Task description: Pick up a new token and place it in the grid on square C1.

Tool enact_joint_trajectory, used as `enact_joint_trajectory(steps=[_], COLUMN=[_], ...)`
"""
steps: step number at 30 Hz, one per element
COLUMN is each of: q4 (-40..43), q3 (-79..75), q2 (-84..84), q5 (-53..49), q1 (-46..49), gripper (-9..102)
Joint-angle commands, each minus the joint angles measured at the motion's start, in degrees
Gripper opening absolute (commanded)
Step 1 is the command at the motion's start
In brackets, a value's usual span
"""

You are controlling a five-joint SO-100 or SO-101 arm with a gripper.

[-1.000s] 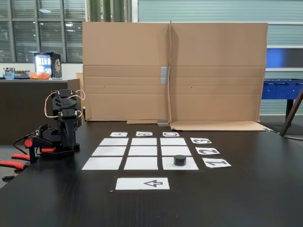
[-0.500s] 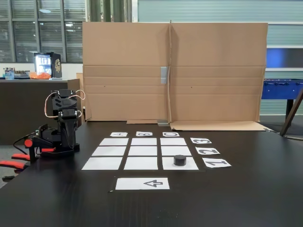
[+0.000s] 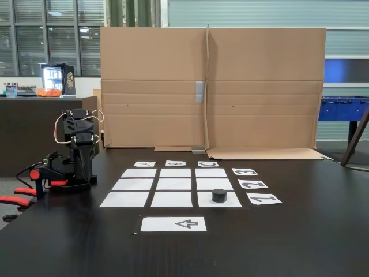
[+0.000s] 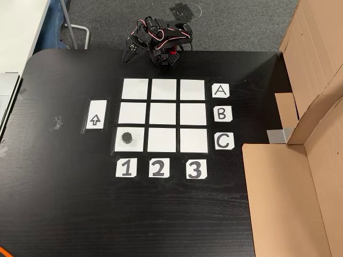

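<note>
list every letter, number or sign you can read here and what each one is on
"A" on a small white paper label beside the grid's top row in the other view.
"B" on the label below it.
"C" on the label by the bottom row.
"1" on the paper label under the cell holding the small black puck-like token.
"2" on the next label.
"3" on the last label.
An arrow sign on a separate white sheet.
The lit display on the far counter is too blurred to read.

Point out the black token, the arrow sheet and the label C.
black token (image 4: pixel 127 137): other view, on its flat top.
arrow sheet (image 3: pixel 173 224): fixed view, on the paper left of the printed arrow.
label C (image 4: pixel 224 141): other view, on the paper inside the letter's curve.
</note>
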Motion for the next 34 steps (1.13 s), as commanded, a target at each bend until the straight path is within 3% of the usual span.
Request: enact_joint_trajectory(steps=[1,34], q4=[0.18,0.44], q3=[-0.26,-0.35], q2=[0.26,0.35], q5=[-0.35,0.53], q1=[0.44,3.16], gripper=[-1,-1])
